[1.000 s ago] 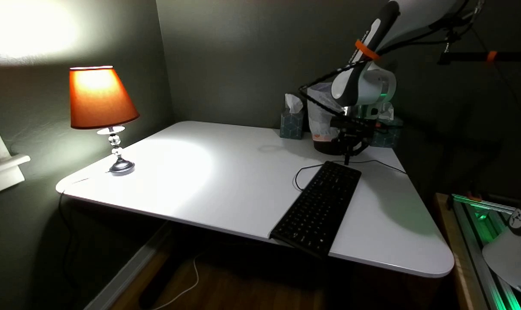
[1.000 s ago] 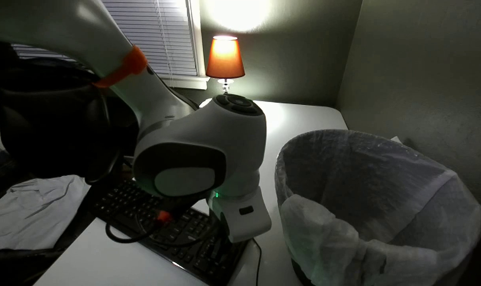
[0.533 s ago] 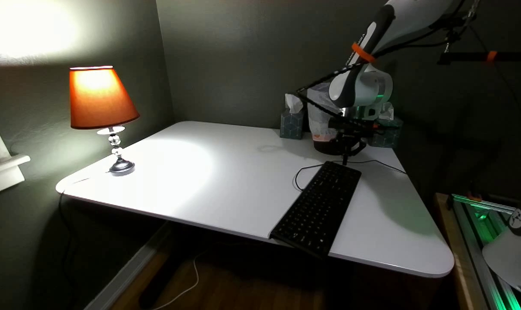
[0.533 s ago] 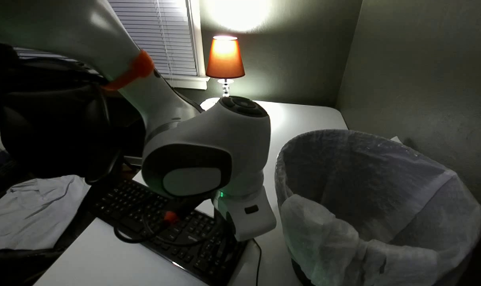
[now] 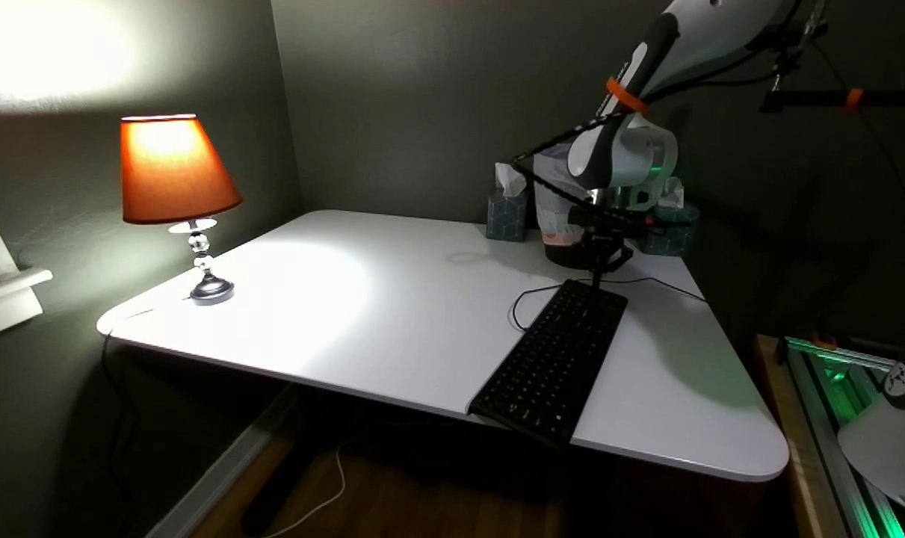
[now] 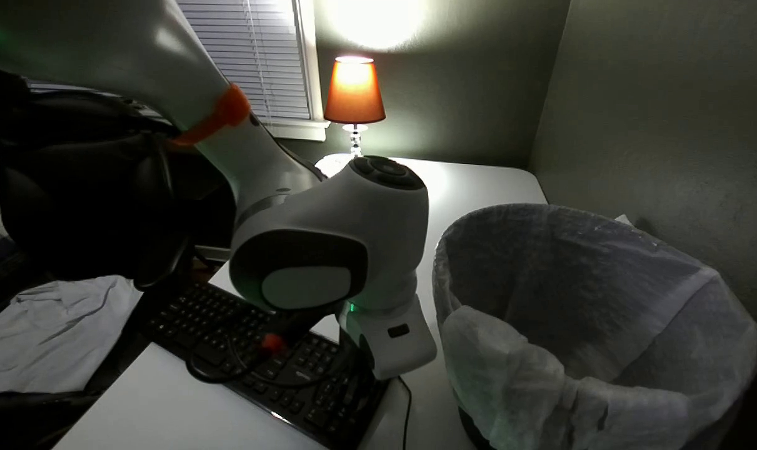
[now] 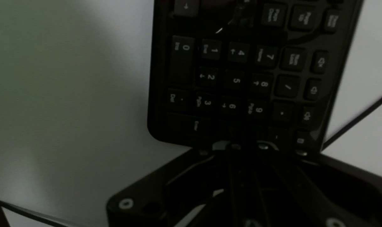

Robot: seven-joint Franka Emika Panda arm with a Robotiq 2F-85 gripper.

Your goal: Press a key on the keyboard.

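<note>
Black and glossy, the keyboard (image 5: 551,362) lies on the white table (image 5: 422,314), the end with its number pad (image 7: 232,88) under my jaws. My jaws are clenched together, pointing down and narrowing to one thin tip. In an exterior view I see that tip over the keyboard's far end, just inside its short edge and well apart from the end that juts past the table's edge. In the wrist view my jaws stand at the bottom and cover part of the number pad's outermost line of keys, between the Enter key (image 7: 187,123) and the minus key (image 7: 276,138); the 5 key (image 7: 235,80) lies farther out, in front of me. Whether I touch a key or hang just above it, I cannot tell: dark jaws sit against dark keys, and the wrist view is dim.

My arm (image 6: 378,219) blocks part of the keyboard in an exterior view and hides most of my jaws there. A thin cable (image 5: 650,279) loops beside one long edge of the keyboard and runs on past the end below me. Beyond that end, in both exterior views, stands a bin (image 6: 509,369) lined with pale plastic. One tissue box (image 5: 506,218) shows beside the bin, and another tissue box (image 5: 667,240) shows partly behind me. Well apart from me stands a lit orange lamp (image 5: 177,179).
</note>
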